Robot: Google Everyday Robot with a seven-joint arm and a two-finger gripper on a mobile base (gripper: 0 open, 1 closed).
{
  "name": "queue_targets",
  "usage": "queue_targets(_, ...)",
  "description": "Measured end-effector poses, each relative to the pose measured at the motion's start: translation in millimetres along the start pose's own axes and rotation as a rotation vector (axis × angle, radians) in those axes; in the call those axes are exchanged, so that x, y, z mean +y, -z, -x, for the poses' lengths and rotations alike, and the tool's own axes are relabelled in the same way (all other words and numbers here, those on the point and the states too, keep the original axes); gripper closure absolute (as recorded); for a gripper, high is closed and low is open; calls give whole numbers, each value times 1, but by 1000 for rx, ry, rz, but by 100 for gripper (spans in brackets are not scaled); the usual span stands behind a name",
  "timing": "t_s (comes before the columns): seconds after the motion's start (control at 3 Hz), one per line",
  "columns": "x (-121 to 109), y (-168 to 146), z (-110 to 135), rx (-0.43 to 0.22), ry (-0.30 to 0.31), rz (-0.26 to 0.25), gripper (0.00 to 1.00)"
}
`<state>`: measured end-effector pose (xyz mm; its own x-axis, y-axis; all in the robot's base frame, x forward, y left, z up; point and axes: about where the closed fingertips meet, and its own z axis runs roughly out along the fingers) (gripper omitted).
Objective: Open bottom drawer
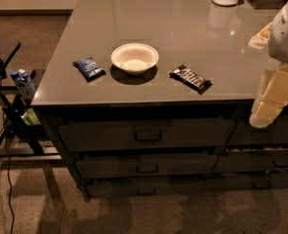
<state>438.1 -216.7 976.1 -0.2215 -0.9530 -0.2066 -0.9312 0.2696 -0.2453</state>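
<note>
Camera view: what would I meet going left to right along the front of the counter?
First a small bottle → blue packet → white bowl → dark snack bar → the robot's gripper, hanging at the counter's right end.

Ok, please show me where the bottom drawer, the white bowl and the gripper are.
bottom drawer [147, 187]: camera view, centre of its front, by the handle.
white bowl [134, 58]: camera view, middle of its inside.
gripper [261, 116]: camera view, its lower tip, at the far right.

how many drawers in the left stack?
3: top drawer, middle drawer below it, bottom drawer nearest the floor; none seem hidden. Claw hangs by the right edge of the counter.
</note>
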Motion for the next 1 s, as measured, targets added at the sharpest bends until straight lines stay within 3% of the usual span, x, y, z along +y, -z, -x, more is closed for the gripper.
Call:
queue_targets(0.67, 7, -11, 0, 1, -10, 9, 0)
queue_targets(1.0, 30, -54, 6, -29, -28, 74, 0)
